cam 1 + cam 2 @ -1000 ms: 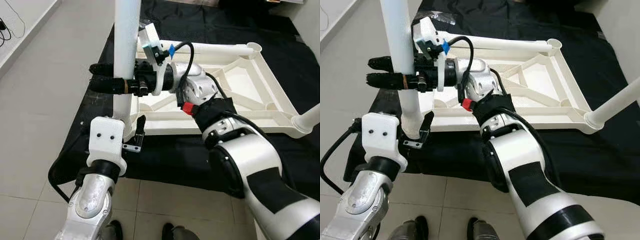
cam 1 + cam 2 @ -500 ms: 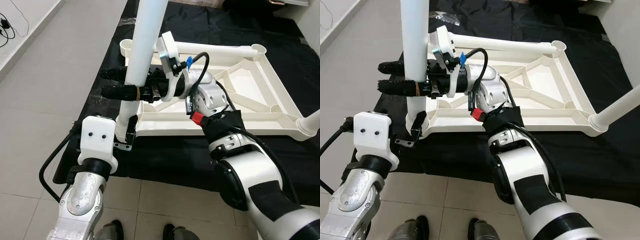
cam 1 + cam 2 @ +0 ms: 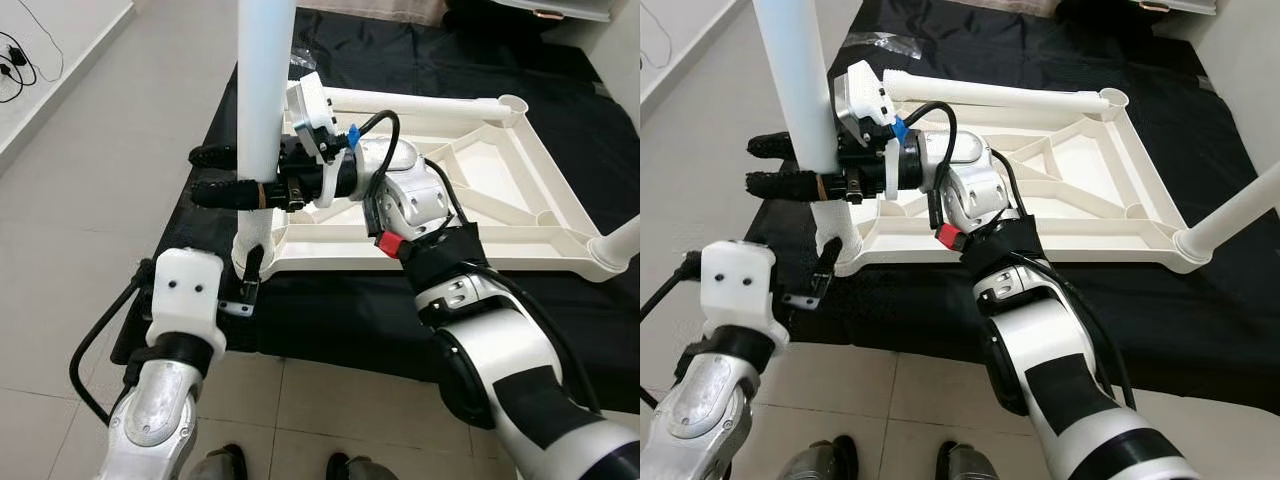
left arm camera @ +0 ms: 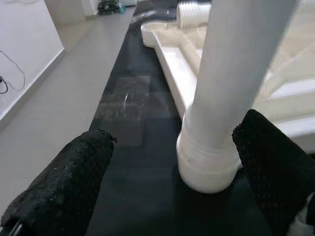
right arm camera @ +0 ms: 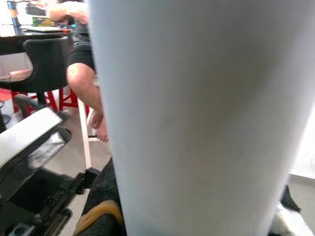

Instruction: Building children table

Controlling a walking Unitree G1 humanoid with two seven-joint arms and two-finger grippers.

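Right gripper [image 3: 225, 178] clamps the upright white table leg [image 3: 262, 90] between its black fingers. At six o'clock below it, the left gripper [image 4: 187, 172] brackets the leg's base with fingers spread, beside the upturned tabletop [image 3: 520, 160].

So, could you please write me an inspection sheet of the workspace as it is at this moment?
Surface: black cloth spread on a table above a pale tiled floor.
Job's things: white table top lying upside down on the cloth; one white leg standing upright at its near left corner; another leg lying along the far edge; a third leg at the near right corner.
Clutter: clear plastic wrapper on the cloth.
Grippers: right pincer closed around the upright leg; left pincer open, its fingers either side of the leg's base.
Cables: black cable looping by the left arm; wires by the wall.
Surroundings: a seated person's leg, red stool.
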